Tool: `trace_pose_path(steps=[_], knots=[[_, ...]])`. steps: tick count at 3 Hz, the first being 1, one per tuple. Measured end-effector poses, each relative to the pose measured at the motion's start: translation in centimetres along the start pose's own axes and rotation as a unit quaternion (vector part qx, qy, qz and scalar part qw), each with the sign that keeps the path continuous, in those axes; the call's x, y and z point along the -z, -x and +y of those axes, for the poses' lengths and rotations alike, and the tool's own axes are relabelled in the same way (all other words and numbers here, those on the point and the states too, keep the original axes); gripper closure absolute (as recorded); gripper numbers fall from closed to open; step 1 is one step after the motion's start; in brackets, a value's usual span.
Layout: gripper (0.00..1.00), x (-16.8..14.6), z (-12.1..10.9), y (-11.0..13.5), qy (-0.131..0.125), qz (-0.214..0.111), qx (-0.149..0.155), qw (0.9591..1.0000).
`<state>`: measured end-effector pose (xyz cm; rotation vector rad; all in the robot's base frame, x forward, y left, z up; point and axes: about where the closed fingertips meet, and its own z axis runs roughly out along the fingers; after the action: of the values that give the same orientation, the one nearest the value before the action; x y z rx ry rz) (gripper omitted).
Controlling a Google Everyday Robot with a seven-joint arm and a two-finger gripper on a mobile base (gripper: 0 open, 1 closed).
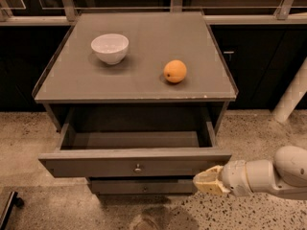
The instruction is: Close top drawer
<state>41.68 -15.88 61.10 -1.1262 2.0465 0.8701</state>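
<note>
My cream-tipped gripper (207,180), closed, sits by the right end of the wide grey-brown wooden top drawer (96,166), which stands partly out under the worktop (139,42), not yet pushed home.

Gripper (205,180) before the top drawer (96,166) front's right end.

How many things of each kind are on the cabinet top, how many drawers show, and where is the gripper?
White bowl: 1
Orange: 1
Drawers: 2 (top drawer, open; lower drawer beneath)
Gripper: 1, by the top drawer's right front corner
Total: 5
</note>
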Motion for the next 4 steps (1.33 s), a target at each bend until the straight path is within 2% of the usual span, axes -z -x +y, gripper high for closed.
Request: trace_pose_path(steps=[1, 2, 3, 4], knots=[[1.0, -0.3, -0.8, 0.7, -0.023, 0.007, 0.015, 0.9996], [1.0, -1.6, -2.1, 3.4, -0.084, 0.043, 0.084, 0.992], [1.0, -2.0, -2.6, 4.3, -0.107, 0.056, 0.108, 0.9868], [1.0, -1.9, -5.2, 5.7, -0.163, 0.067, 0.131, 0.9756]])
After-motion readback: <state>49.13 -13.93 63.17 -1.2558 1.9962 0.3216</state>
